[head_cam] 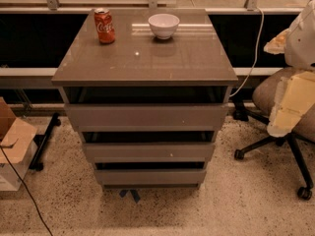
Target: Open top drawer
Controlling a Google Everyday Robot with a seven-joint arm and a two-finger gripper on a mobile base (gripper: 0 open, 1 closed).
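At right edge over grey office chair [269,93], white gripper [284,39] open; must reach left + down to grey-taupe flat-front top drawer [146,116], long axis L-R.

Only one readable mark: the red can [104,25] carries the white Coca-Cola script, running across its side and facing the camera. The can stands upright at the back left of the grey tabletop [147,58], well apart from the white bowl [164,25]. The smaller print on the can is too fine to read. I can't make out any text on the cardboard box [12,146] at the left edge. My claw [283,119] hangs at the right edge of the view, in front of the office chair [275,95], and I can't read any label on it. That's all that's legible.
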